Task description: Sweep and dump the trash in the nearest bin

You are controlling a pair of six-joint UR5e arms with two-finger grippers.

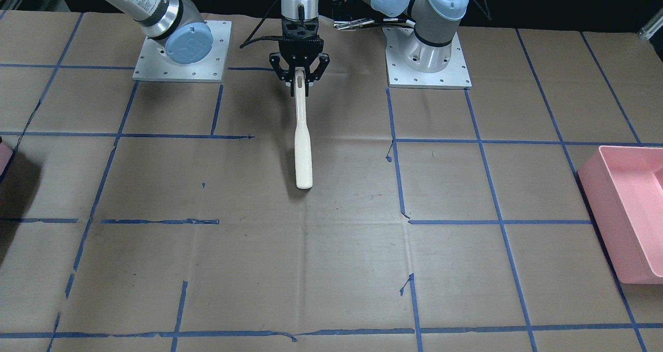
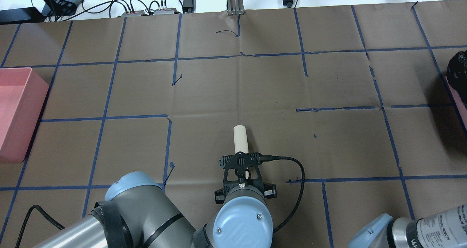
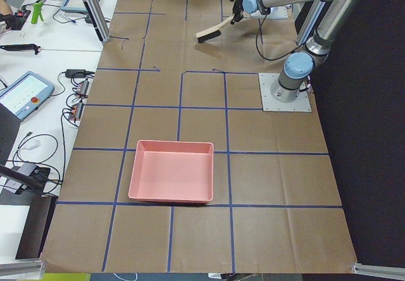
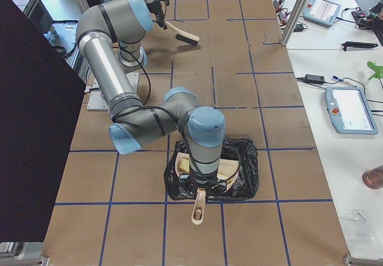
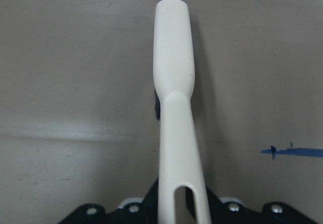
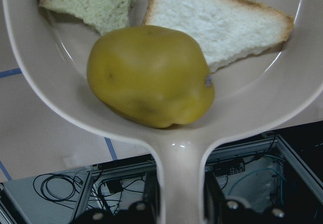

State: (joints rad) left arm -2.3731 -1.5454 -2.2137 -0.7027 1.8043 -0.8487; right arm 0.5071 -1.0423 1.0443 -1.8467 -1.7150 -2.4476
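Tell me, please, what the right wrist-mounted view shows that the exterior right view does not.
Only the wrist view: the yellow lump lying in the cream dustpan. Only the exterior right view: the black-bagged bin that the dustpan overlaps, and the far brush. Both: the dustpan, its handle held in the right claw.

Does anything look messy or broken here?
Nothing is spilled: the potato-like lump and both bread slices lie in the dustpan. Only the blue tape lines look scruffy, torn and peeling in spots.
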